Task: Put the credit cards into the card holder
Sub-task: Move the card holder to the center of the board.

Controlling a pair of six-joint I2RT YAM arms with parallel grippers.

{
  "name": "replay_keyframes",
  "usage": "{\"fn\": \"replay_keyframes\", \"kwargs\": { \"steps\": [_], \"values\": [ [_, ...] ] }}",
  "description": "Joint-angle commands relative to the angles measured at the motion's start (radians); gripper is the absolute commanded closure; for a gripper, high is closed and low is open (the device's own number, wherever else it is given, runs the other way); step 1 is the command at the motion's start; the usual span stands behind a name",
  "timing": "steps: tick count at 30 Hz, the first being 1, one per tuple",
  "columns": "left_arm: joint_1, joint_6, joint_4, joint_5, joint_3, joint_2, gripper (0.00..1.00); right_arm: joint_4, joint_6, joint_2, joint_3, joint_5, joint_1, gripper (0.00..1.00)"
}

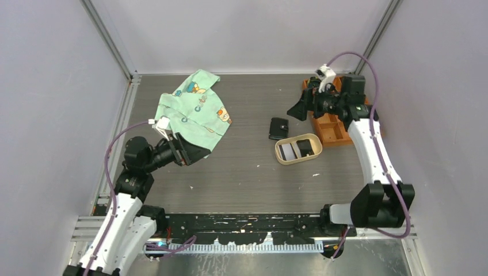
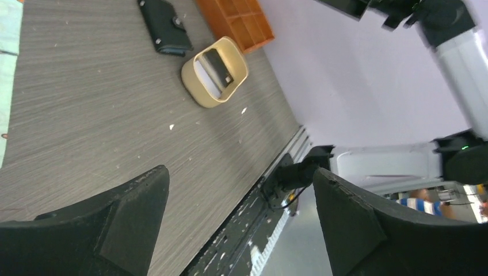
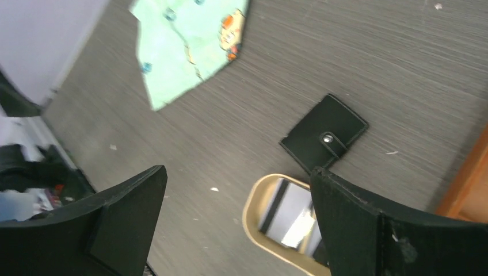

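Note:
The black card holder lies closed on the table, snap tab on top. Just right of it sits a beige oval tray holding the credit cards: a white one with a dark stripe and a dark one. My left gripper hangs open and empty at the left, beside the cloth. My right gripper is open and empty, raised above the table at the back right, beyond the holder and tray.
A mint-green printed cloth lies at the back left, partly under my left gripper. An orange compartment box stands at the back right under my right arm. Small white specks dot the grey table.

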Motion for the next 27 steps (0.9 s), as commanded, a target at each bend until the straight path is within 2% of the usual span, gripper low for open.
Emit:
{"fn": "replay_keyframes", "kwargs": {
  "steps": [1, 4, 7, 9, 16, 22, 27],
  "values": [
    [-0.16, 0.183, -0.122, -0.193, 0.109, 0.095, 0.06, -0.106, -0.244, 0.122, 0.138, 0.273, 0.125, 0.01],
    [-0.277, 0.349, -0.327, -0.358, 0.241, 0.182, 0.07, -0.101, -0.193, 0.236, 0.185, 0.381, 0.159, 0.01],
    [-0.297, 0.441, -0.419, -0.402, 0.298, 0.222, 0.08, -0.106, -0.132, 0.357, 0.241, 0.484, 0.182, 0.01],
    [-0.297, 0.444, -0.407, -0.411, 0.28, 0.215, 0.08, -0.122, -0.087, 0.438, 0.282, 0.537, 0.189, 0.03],
    [-0.297, 0.405, -0.326, -0.407, 0.207, 0.195, 0.09, -0.149, 0.034, 0.66, 0.399, 0.633, 0.19, 0.21],
    [-0.295, 0.403, -0.301, -0.387, 0.214, 0.243, 0.09, -0.21, 0.107, 0.83, 0.506, 0.573, 0.191, 0.29],
    [-0.295, 0.394, -0.275, -0.371, 0.208, 0.275, 0.1, -0.237, 0.116, 0.883, 0.529, 0.519, 0.2, 0.34]
  ]
}}
